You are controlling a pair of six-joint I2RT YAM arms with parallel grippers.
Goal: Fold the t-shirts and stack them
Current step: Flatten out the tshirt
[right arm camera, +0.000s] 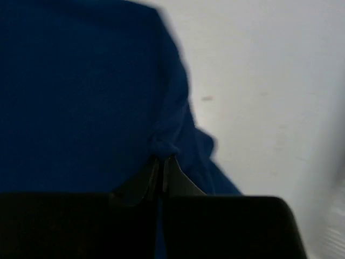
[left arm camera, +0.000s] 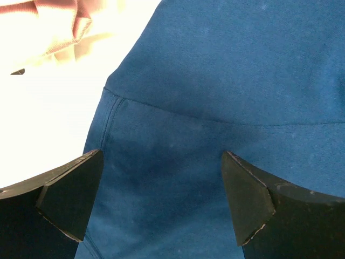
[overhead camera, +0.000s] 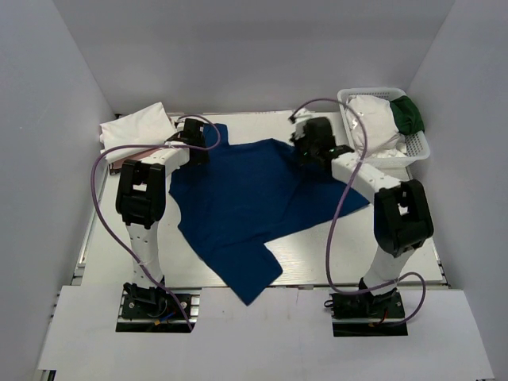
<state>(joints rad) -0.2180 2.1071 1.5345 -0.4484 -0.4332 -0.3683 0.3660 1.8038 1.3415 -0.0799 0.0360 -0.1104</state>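
A large royal-blue t-shirt lies spread and rumpled across the middle of the table. My left gripper is open over its far left part, fingers apart just above the blue cloth near a seam. My right gripper is shut on a bunched edge of the blue shirt at its far right side. A white shirt with a pale pink one lies at the far left; it shows in the left wrist view. A white shirt and a dark green one sit in the basket.
A white lattice basket stands at the far right corner. White walls close in the table on the left, right and back. Purple cables loop from both arms. Bare table shows at the near right.
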